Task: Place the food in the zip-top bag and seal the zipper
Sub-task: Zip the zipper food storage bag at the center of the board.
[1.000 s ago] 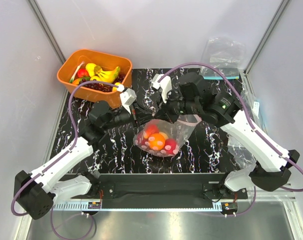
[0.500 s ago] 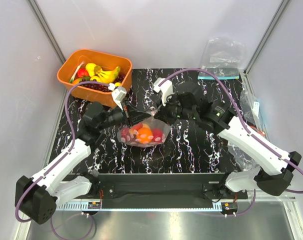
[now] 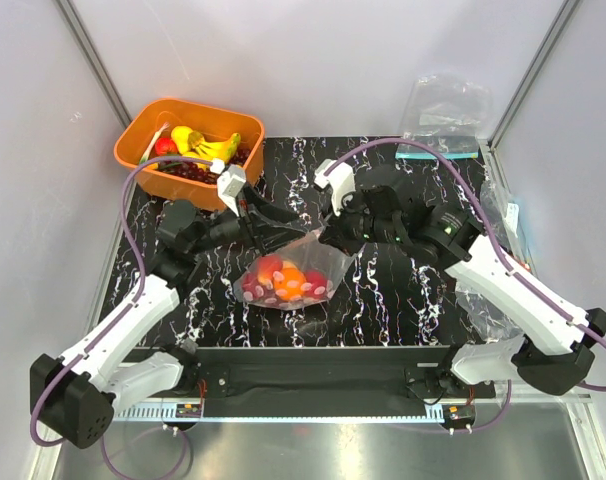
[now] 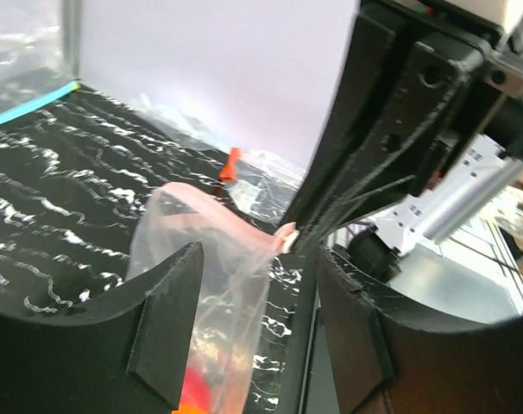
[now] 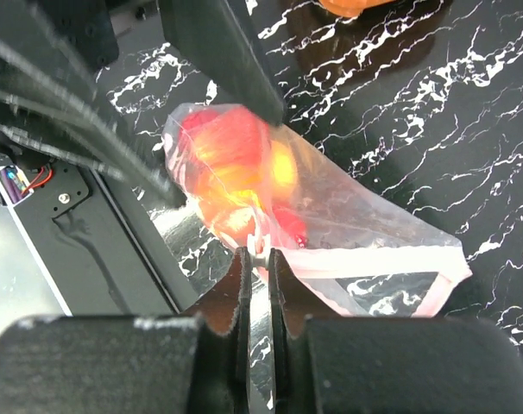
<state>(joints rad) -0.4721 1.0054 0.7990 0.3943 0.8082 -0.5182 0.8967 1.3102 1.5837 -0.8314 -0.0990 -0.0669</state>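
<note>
On the black marbled table (image 3: 383,300), seen from above, the two arms reach inward from the near edge and meet a little left of centre. An orange bin (image 3: 133,127) stands at the far left corner and holds a yellow banana bunch (image 3: 211,147). A clear bag with a teal strip (image 3: 441,120) lies beyond the table's far right corner. The zip-top bag (image 3: 323,255) sits between the two pincers, its loaded end towards the near edge. Whether that end rests on the table cannot be told. The food (image 3: 291,282), an orange fruit among red ones, is bunched inside the bag at its lower end. The zipper (image 5: 356,257) runs pale pink along the mouth. Its two sides stand apart in a loop, so the mouth is unsealed. The right pincer (image 5: 260,259) is clamped on the zip-top bag at one end of the zipper, its fingers pressed together with only the film between them. The left pincer (image 4: 257,276) has its fingers well apart, with the other side of the bag's mouth lying in the gap, nearer one finger. The wrist view does not show any grip there.
</note>
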